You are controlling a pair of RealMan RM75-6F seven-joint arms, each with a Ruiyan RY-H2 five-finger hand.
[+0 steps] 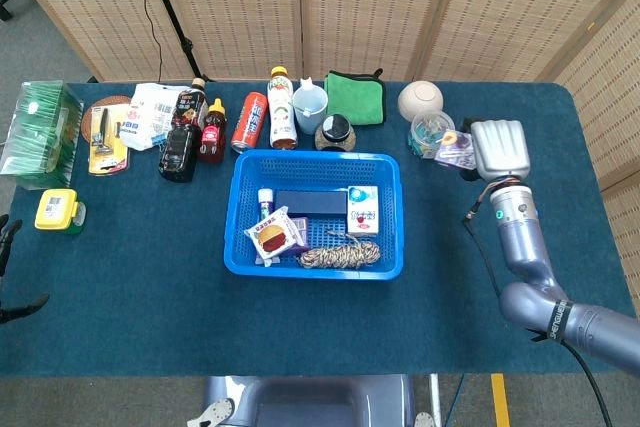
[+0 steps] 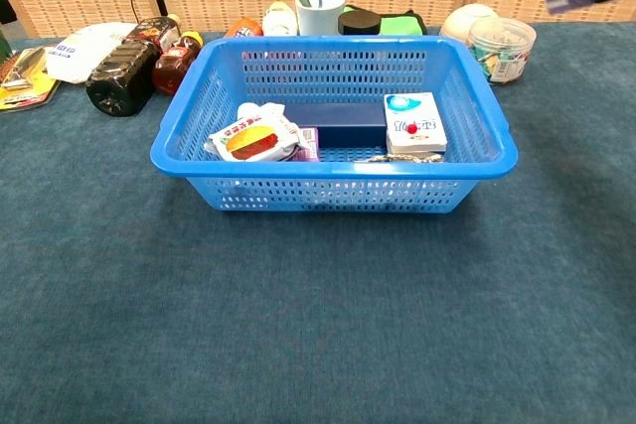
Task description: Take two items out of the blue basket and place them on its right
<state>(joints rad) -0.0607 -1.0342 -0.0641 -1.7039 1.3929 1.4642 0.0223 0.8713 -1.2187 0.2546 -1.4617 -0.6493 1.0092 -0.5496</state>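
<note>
- Packet [image 1: 455, 150] in purple wrap rides in our right hand [image 1: 497, 147], fingers closed on it, up above the table, right of the blue basket [image 1: 240, 209].
- We carry it high so it clears the clip jar [image 1: 430, 131].
- Left hand's open at the far left.

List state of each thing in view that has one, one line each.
right robot hand: raised right of the basket, holds the purple packet
purple packet: held off the table, out of the basket
blue basket: upright, still holds several items
burger-print packet: in basket, front left
white carton: lying flat in basket
rope coil: in basket, front
left robot hand: open, raised at the far left
</note>
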